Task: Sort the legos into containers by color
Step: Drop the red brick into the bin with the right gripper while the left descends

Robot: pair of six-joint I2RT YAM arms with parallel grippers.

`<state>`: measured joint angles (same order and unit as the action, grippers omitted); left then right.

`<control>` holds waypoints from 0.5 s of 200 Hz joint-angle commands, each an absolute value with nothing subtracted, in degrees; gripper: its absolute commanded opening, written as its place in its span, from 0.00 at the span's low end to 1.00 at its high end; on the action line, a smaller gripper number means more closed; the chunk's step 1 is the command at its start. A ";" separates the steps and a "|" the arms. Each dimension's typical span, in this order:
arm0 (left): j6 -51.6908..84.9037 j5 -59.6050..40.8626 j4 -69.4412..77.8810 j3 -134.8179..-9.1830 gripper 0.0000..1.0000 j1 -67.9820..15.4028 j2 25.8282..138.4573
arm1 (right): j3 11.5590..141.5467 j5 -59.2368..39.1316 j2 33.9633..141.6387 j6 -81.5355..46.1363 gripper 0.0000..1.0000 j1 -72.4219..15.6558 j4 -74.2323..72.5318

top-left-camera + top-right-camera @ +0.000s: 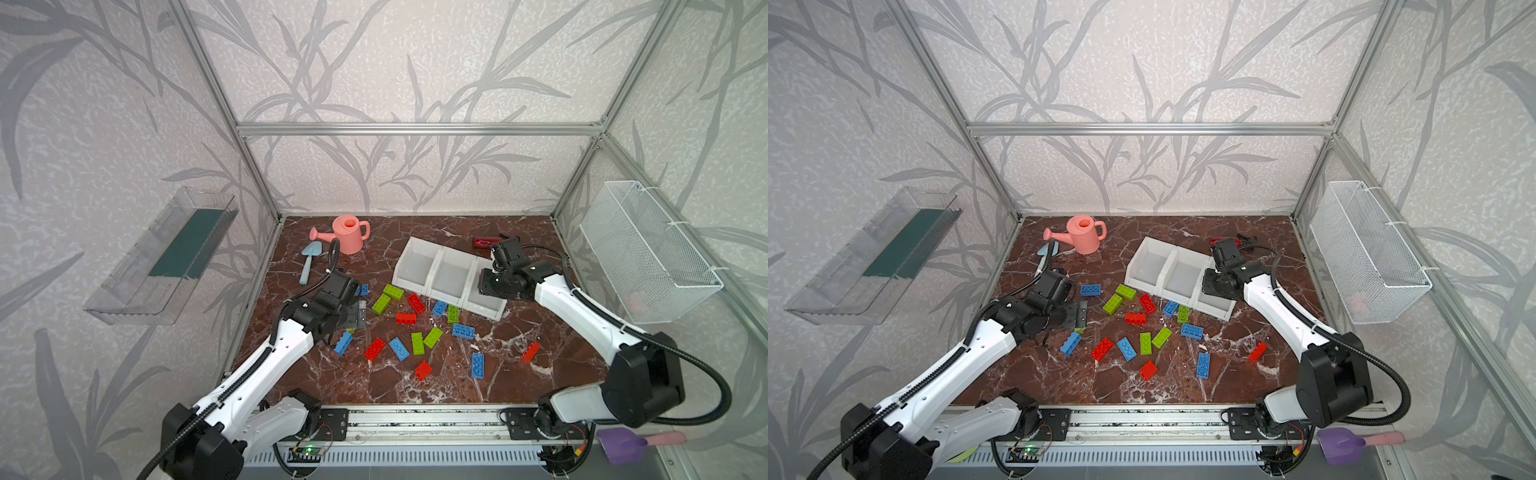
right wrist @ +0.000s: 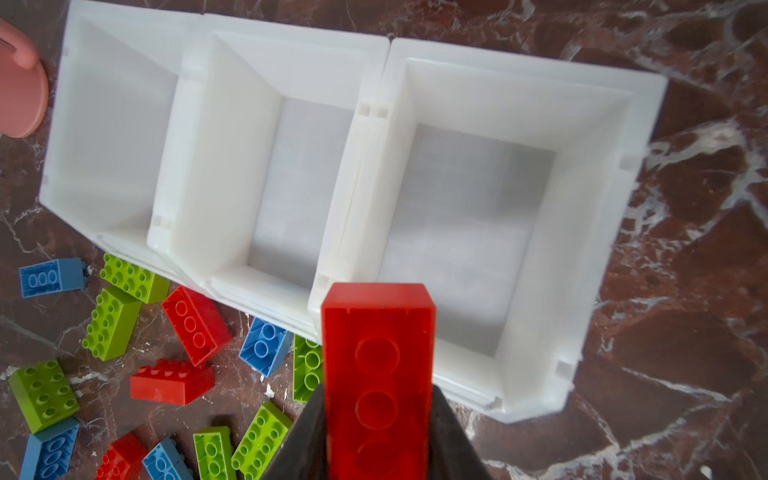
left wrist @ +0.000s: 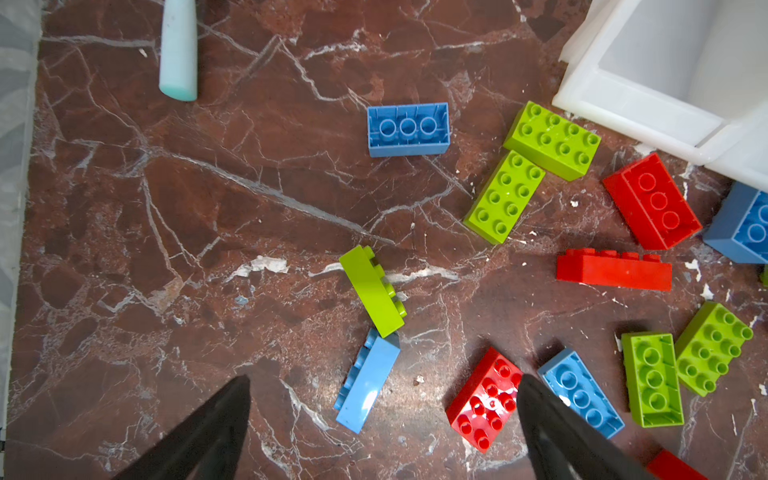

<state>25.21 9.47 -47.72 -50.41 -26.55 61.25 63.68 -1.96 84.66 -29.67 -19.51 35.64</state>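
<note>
**Step in hand:** deposit the red brick (image 2: 376, 332) in a bin.

**Present state**
- The right end effector (image 2: 378, 392) is closed on the red brick, gripping its 2 long sides, and hangs over the bins (image 1: 436, 266).
- In the right wrist view the brick's far end overlaps the near wall of the end bin (image 2: 582, 249), close to the partition with the middle bin.
- All 3 bins look empty.
- The left end effector (image 3: 382, 378) is wide open and holds nothing. It hangs above a green brick (image 3: 372, 291) and a blue brick (image 3: 368, 386), both lying on their sides and apparently touching.
- The other legos (image 1: 417, 343) lie loose on the desk (image 1: 374, 395) in front of the bins.

**Procedure**
1. Advance the right end effector until the whole brick is over the end bin's floor, clear of the near wall and the partition.
2. Lower the brick below the rim before release. A drop from height onto hard plastic is likely to bounce.
3. Open the jaws fully, then retract straight up.
4. Treat this bin as the red bin, and reserve the other 2 for blue and green.
5. With the left end effector, take 1 brick at a time. Set the jaws across the brick's width so that closing does not drag its neighbour.
</note>
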 commanded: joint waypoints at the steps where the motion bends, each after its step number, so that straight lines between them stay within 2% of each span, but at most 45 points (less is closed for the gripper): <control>1: 26.10 6.35 -50.73 -51.42 0.99 -26.29 61.64 | 66.97 -6.51 88.74 -27.26 0.24 -17.84 34.01; 65: 28.72 4.65 -53.17 -51.65 0.97 -26.52 61.50 | 70.77 -9.44 97.47 -26.46 0.26 -15.04 31.40; 100: 29.30 3.47 -53.00 -51.13 0.95 -27.41 61.87 | 71.03 -9.84 99.15 -26.29 0.40 -14.58 31.02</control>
